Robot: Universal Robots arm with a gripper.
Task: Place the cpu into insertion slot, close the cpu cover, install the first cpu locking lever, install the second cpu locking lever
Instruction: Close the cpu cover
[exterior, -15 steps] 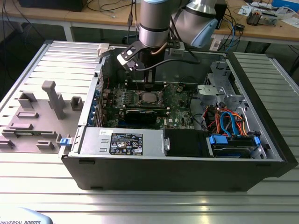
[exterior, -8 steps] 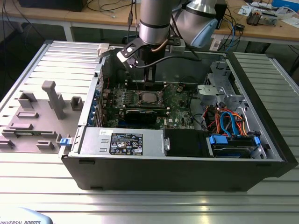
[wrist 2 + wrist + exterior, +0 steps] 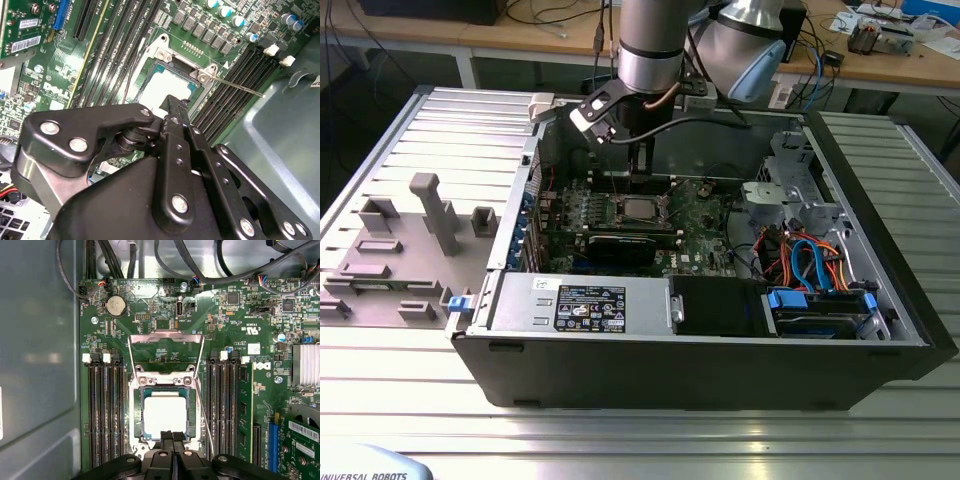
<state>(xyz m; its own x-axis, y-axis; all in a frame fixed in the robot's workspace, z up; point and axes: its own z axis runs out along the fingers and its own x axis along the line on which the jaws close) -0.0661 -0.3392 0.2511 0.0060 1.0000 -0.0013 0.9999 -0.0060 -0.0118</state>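
1. The cpu point(image 3: 165, 412) lies seated in the insertion slot point(image 3: 134, 415). The cpu cover point(image 3: 165, 334) stands open beyond it.
2. Your end effector point(image 3: 173, 439) hovers at the slot's edge, fingers together with nothing between them.
3. I judge closing the cover is the step in hand: press it down squarely, clear of the chip.
4. A white sticker point(image 3: 253, 348) carries print; leave it unread.

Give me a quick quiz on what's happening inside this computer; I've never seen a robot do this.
1. True or false: the cpu sits in the insertion slot.
2. The cpu cover is: A) shut over the cpu, B) swung open, C) missing.
3. In the first wrist view, which task part is the gripper nearest?
Key: 1 true; 2 B; 3 the cpu.
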